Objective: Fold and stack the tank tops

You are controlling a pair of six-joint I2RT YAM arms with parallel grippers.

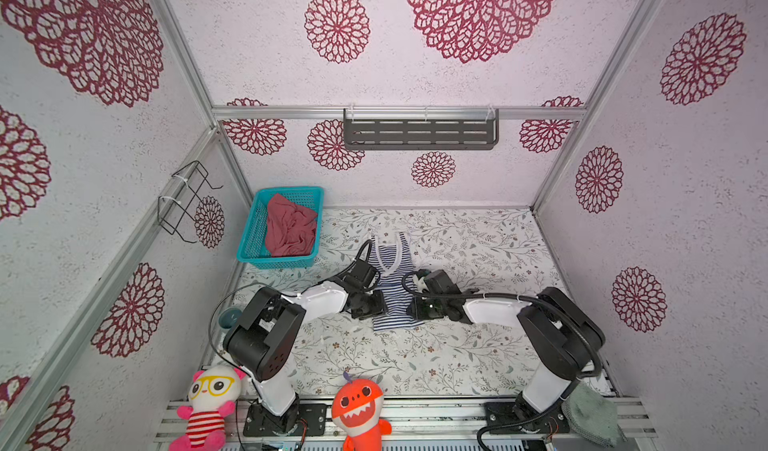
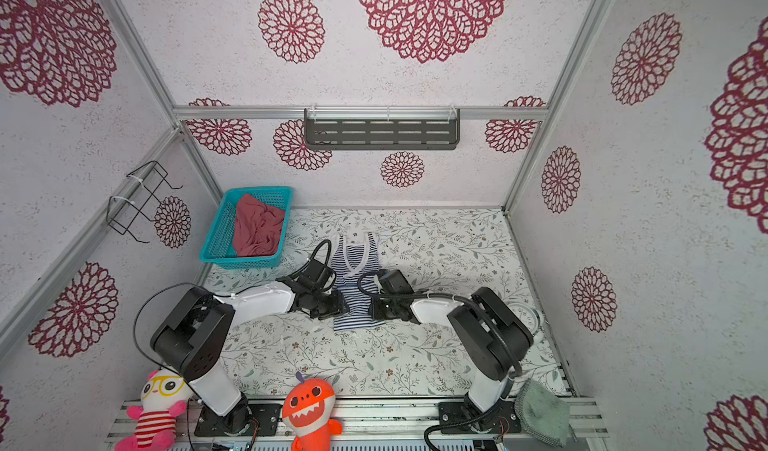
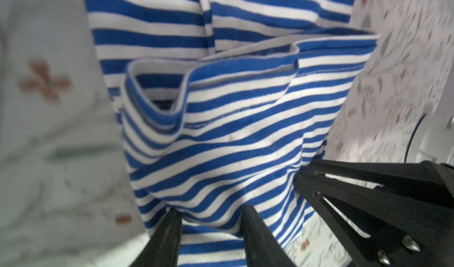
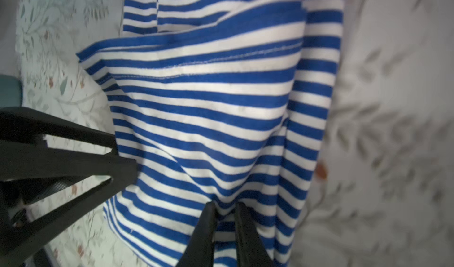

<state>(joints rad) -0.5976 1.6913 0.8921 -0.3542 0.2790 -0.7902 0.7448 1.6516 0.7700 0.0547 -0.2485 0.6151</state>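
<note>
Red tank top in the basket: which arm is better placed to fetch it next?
Left, probably. The basket holding the red tank top sits far left, nearer the left gripper; the right gripper would have to cross the striped tank top that both are at.

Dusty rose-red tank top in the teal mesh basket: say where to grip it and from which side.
Probably pinch a raised fold mid-heap on the dusty rose-red tank top, coming straight down: it lies crumpled, and the teal mesh basket walls close off its sides.
</note>
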